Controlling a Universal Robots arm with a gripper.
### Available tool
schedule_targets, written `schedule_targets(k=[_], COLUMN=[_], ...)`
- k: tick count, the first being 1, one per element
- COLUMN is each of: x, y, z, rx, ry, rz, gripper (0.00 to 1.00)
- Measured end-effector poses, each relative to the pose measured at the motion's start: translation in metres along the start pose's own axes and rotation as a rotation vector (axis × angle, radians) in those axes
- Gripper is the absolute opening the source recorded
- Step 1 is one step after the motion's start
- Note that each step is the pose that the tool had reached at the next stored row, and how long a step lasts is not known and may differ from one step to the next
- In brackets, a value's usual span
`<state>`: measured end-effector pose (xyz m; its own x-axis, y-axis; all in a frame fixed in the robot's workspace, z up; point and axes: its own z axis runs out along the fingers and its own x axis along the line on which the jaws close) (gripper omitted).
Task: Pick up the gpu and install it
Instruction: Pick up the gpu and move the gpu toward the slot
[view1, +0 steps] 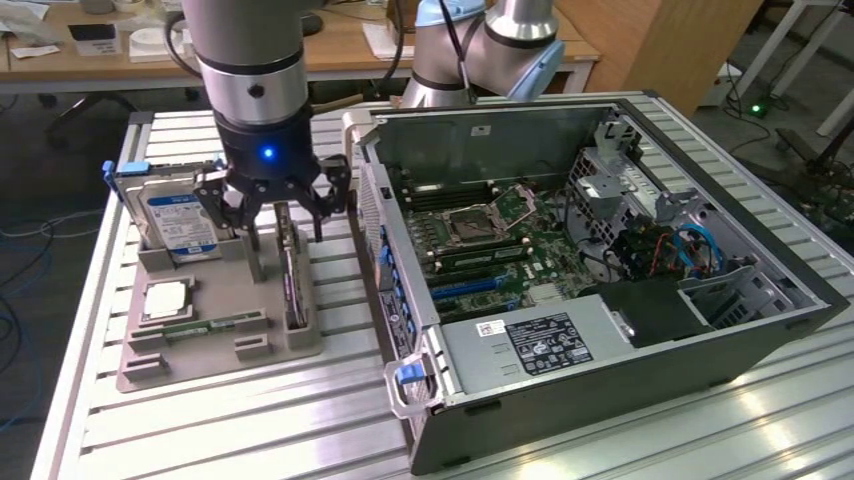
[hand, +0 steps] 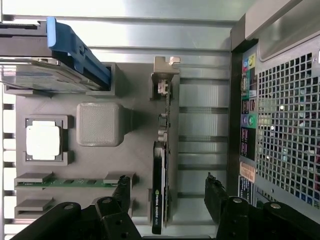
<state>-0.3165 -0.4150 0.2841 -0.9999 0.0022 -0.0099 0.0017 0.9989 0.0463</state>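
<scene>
My jaws stood wide apart, low over the gpu (view1: 291, 282) (hand: 159, 200), one on each side of it and neither touching. The card stood on its edge in a slot of the grey holder (view1: 187, 362) (hand: 135, 150), with its silver bracket (hand: 165, 70) at one end. The holder sat on the tabletop (view1: 267, 425), just beside the open computer case (view1: 494, 135) (hand: 290, 125), on the exterior view's left of it. The same holder carried a hard drive (view1: 180, 225) (hand: 45, 75), a processor chip (view1: 164, 299) (hand: 44, 140) and a memory stick (view1: 214, 325) (hand: 65, 182).
</scene>
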Motion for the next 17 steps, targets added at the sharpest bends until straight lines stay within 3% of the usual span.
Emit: schedule_targets(k=[7,11,17], x=[0.000,0.001,0.003], y=[-0.0002,0.0001,0.0046], z=[0.0055,0.0110,0.0216], rx=[0.0008,0.0063,0.0078], ry=[-0.0015,-0.0021,-0.0023], rz=[0.000,0.000,0.005], gripper=[0.71,0.71,0.71])
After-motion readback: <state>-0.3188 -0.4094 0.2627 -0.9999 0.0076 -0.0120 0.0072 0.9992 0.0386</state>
